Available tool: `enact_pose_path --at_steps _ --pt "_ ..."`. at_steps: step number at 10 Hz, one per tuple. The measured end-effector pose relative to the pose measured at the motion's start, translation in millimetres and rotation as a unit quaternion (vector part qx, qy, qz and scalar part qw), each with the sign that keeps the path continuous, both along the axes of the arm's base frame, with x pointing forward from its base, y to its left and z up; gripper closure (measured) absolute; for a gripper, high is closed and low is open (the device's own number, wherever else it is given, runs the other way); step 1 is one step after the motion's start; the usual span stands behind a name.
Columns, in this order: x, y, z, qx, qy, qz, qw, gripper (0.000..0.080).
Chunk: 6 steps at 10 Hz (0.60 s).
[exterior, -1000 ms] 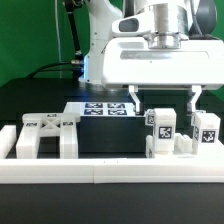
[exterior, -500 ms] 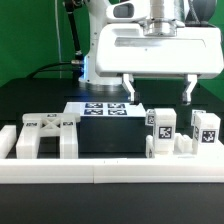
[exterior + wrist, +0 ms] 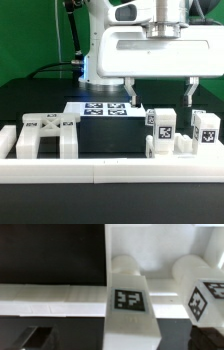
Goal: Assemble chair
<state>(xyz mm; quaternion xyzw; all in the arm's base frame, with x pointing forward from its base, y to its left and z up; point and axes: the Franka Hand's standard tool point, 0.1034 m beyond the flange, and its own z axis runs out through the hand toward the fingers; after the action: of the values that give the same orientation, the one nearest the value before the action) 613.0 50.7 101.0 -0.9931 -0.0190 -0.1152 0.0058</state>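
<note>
Tool (image 3: pixel 159 97), jaws apart and empty, hangs above the tagged frame (image 3: pixel 184 147) at lower right, likely light, rigid, slick plastic, best gripped across one post (image 3: pixel 161 128).

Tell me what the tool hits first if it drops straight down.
Likely the tagged white chair post, right under the open tool; depth is unclear.

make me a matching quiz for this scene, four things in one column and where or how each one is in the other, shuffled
Things:
1 fingers
2 marker board
3 legged frame
4 border rail

Place or state:
a lying along the front
b open, holding nothing
c at the exterior view's left
d flat, farther back, near the middle

Pairs: 1-b, 2-d, 3-c, 4-a
</note>
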Motion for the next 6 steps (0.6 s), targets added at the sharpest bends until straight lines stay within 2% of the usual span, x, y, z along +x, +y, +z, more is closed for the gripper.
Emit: enact_pose_path --at_steps 3,6 --pt "-3.0 2.4 -4.5 0.005 0.104 0.003 0.995 0.015" --pt "5.8 1.2 -11.3 0.003 0.102 0.002 0.995 0.015"
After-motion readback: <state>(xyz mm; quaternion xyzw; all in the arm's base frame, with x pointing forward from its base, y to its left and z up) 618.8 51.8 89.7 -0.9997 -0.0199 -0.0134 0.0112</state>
